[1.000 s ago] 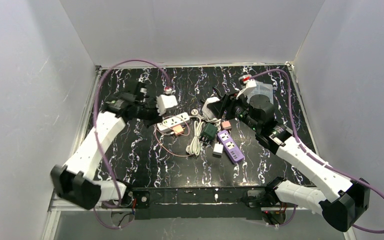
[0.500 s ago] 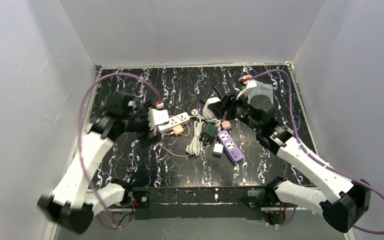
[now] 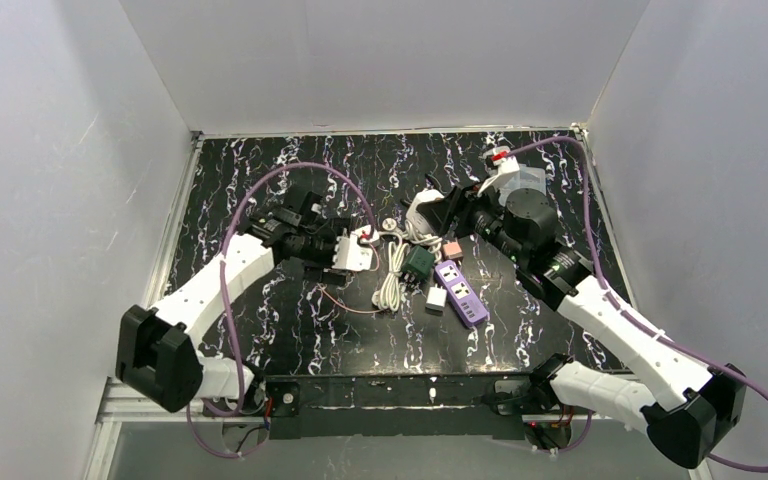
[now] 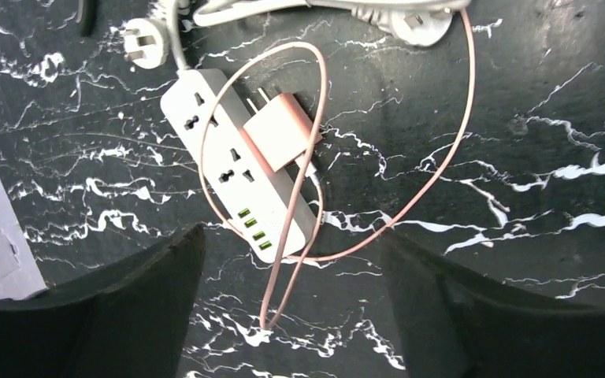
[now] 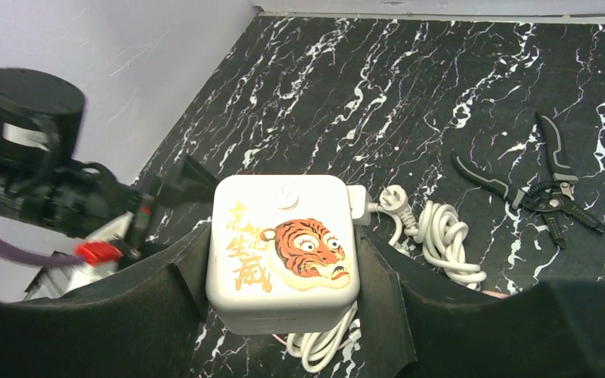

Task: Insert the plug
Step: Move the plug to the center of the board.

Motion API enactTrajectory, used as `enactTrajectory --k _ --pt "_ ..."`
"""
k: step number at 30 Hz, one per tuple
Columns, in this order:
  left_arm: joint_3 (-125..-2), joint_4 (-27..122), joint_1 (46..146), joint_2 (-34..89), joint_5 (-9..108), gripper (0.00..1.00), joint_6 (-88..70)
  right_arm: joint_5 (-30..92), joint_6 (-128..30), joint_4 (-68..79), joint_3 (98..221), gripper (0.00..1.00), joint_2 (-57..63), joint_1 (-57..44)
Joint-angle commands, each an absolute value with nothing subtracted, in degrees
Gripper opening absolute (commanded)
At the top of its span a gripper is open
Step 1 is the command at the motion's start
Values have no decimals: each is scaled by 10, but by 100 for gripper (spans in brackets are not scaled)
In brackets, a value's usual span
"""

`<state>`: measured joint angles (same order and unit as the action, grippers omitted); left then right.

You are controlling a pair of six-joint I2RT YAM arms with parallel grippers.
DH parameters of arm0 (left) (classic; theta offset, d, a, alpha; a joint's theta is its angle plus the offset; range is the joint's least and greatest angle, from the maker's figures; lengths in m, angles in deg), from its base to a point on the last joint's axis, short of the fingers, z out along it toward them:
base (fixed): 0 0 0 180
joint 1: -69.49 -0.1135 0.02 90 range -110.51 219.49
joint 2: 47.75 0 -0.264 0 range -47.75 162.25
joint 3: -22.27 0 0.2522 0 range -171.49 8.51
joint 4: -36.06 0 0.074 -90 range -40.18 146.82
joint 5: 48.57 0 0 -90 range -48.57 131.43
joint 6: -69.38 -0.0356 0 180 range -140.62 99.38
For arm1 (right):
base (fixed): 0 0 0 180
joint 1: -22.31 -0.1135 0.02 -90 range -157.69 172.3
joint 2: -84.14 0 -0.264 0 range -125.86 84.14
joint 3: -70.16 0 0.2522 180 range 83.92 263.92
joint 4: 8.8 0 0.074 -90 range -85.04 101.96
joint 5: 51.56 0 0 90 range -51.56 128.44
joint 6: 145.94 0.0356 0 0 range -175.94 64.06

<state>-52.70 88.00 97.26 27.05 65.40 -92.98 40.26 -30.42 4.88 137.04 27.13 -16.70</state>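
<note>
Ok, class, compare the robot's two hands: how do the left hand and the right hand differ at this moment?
The left hand is open and empty; the right hand is closed on a white tiger-print cube. The left hand points straight down at the white power strip and pink charger; the right hand looks out across the table. Both are dark and two-fingered.

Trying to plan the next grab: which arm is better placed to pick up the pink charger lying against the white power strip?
Left. Its open left gripper hangs directly over the pink charger and white power strip, while the right gripper is clamped on the tiger-print cube socket.
</note>
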Motion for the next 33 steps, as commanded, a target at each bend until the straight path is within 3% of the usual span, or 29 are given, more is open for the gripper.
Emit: enactTrajectory --k 1,4,6,13,19,27,33 --pt "-499 842 998 298 616 61 -992 421 -295 3 1398 1 296 -165" --pt "-501 839 1004 300 600 15 -977 428 -295 8 1396 1 301 -164" --pt "-512 827 1005 289 589 0 -934 431 -297 12 1397 1 305 -164" --pt "-532 794 988 172 534 0 -743 433 -308 21 1392 1 312 -163" --pt "-535 905 958 34 489 0 -608 421 -314 27 1391 1 320 -162" --pt "-562 1121 956 -119 628 0 -682 411 -322 45 1395 1 328 -161" --pt "-538 1133 956 -122 696 3 -720 407 -325 47 1394 1 317 -161"
